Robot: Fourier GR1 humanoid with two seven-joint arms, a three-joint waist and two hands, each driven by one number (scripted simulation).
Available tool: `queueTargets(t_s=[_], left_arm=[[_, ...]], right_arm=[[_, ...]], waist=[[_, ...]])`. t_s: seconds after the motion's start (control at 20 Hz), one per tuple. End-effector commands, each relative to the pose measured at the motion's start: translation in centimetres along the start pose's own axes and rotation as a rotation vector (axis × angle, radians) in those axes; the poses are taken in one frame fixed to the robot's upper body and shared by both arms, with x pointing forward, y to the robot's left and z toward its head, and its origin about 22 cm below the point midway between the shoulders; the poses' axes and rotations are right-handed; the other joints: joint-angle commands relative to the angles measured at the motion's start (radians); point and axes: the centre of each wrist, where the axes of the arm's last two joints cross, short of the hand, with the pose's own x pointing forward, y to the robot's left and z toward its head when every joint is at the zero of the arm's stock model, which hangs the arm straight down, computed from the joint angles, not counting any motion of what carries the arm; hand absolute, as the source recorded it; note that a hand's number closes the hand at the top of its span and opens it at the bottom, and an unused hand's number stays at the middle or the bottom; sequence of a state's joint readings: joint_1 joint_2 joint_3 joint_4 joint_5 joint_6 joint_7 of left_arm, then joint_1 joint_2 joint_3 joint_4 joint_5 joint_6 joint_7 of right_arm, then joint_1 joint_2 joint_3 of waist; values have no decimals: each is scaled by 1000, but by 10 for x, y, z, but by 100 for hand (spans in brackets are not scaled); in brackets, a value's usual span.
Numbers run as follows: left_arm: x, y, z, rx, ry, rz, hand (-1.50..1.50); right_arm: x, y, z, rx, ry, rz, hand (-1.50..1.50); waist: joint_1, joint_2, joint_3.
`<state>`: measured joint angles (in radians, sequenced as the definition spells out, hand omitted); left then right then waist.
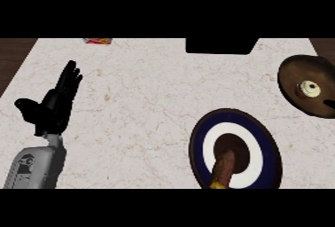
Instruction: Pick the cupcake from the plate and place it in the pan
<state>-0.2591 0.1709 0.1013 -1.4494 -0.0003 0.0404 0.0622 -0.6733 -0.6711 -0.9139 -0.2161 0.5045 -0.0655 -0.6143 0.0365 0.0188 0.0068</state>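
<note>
Left hand (53,104) rests open, fingers straight, holding nothing, at the counter's (144,111) left; cupcake (308,88) apparently sits in the pan (294,95), plate (262,153) nearby.

**Cut off at the edges**

The pan (307,91) runs past the right edge, so its far rim is lost. The plate (262,133) is clipped at the bottom, and the brownish object (224,170) lying on it ends there too; what it is cannot be told. A small red and yellow item (97,41) at the counter's (144,88) far edge is perhaps a packet. The right hand shows only a fingertip.
</note>
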Motion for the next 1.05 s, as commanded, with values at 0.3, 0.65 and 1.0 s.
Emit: queueTargets(t_s=[0.3, 0.65, 1.0], left_arm=[[5, 17, 16, 37, 21, -21, 0], [6, 7, 13, 40, 33, -23, 0], [5, 17, 1, 31, 33, -11, 0]], right_arm=[[-31, -70, 31, 135, -85, -193, -150], [-46, -101, 60, 136, -90, -191, -150], [-40, -115, 93, 164, -66, -117, -150]], waist=[[-38, -23, -7], [-58, -28, -10], [-55, -24, -10]])
